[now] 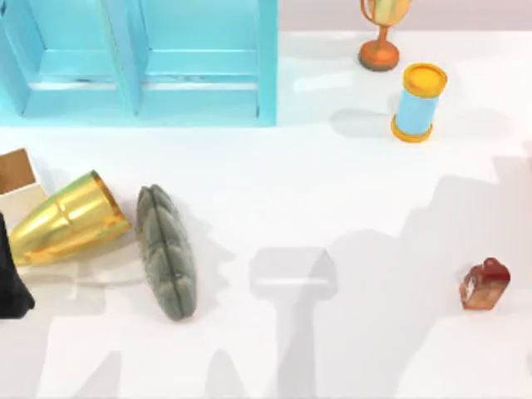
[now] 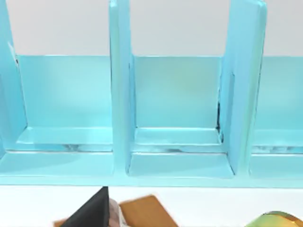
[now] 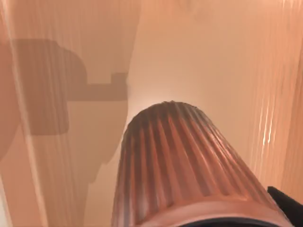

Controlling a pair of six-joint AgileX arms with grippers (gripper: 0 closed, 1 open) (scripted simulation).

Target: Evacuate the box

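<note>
Box point(image 1: 17, 170) just beside left claw point(image 1: 10, 283) (table's left edge)

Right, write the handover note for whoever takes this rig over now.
Left claw: at the table's left edge by the box; fingers can't be judged.
Right claw: its wrist view looks along a ribbed reddish object.
The box sits at the left edge, with the gold cone lying beside it and the grey ridged object further right.
Left: check the box's inside, remove anything there.
</note>
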